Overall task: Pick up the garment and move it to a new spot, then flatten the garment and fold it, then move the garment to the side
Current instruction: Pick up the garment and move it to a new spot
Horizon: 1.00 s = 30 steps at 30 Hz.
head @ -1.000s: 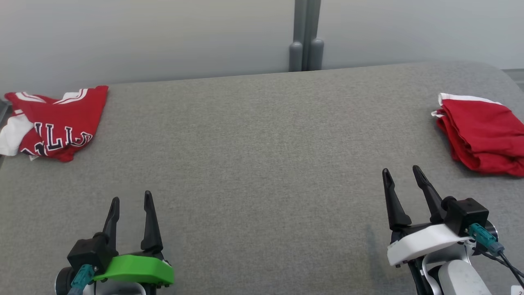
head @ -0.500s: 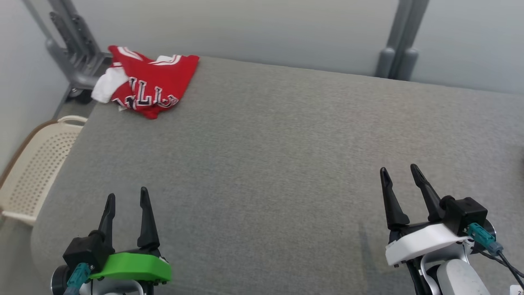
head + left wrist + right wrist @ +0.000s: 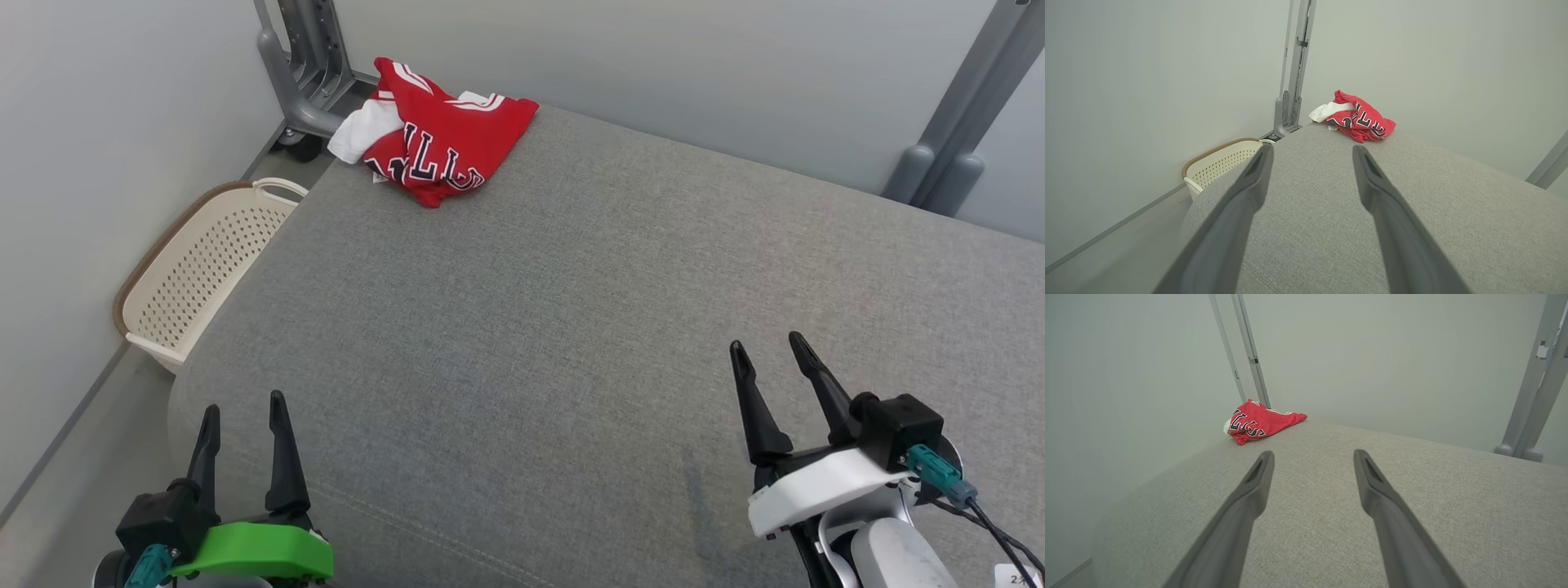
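Resting on grey fabric surface (image 3: 571, 327), garment (image 3: 445, 143), pale walls (image 3: 122, 122)

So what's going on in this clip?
Nothing is being handled yet. A crumpled red garment lies at the far left corner of the grey surface. The left gripper and right gripper hover open and empty over its near edge, well short of the garment. A cream basket sits on the floor to the left.

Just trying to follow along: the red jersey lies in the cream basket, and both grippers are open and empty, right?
Not quite: the head view shows the red jersey on the far corner of the grey surface, not in the basket. The left gripper and right gripper are open and empty.
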{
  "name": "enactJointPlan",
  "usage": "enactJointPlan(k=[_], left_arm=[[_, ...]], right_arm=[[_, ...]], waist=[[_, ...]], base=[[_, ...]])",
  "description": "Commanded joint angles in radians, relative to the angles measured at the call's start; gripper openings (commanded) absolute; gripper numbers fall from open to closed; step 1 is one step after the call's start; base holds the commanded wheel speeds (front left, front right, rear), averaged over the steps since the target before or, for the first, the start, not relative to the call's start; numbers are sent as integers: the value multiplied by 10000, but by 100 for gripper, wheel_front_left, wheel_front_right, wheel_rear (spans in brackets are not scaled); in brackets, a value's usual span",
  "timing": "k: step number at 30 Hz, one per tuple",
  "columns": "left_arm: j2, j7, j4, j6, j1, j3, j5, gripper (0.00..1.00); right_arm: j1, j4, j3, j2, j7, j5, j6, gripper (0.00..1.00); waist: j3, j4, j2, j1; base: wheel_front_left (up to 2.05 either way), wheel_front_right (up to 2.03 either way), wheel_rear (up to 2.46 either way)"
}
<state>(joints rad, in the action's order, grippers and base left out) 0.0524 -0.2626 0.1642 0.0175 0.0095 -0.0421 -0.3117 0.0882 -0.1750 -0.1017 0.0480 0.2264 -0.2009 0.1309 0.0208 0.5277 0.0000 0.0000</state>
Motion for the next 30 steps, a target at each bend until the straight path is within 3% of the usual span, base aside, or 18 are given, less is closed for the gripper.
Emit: enactJointPlan(k=[1, 12, 20, 30], left_arm=[[2, -26, -3, -33, 27, -33, 33, 100], [514, 89, 135, -276, -1434, 187, 5, 100], [1969, 1244, 680, -667, -4752, 546, 23, 100], [3608, 3218, 3184, -773, -8894, 821, 15, 100]], right_arm=[[-39, -28, 57, 47, 51, -41, -3, 100], [232, 555, 238, 49, -164, 452, -2, 100], [916, 1200, 55, 50, -492, 966, -3, 100], [1719, 1985, -18, 44, -805, 1428, -2, 100]], waist=[[-25, 14, 0, 0], [807, -944, 0, 0], [2065, -2285, 0, 0], [3950, -3942, 0, 0]], base=[[0, 0, 0], [0, 0, 0], [0, 0, 0], [0, 0, 0]])
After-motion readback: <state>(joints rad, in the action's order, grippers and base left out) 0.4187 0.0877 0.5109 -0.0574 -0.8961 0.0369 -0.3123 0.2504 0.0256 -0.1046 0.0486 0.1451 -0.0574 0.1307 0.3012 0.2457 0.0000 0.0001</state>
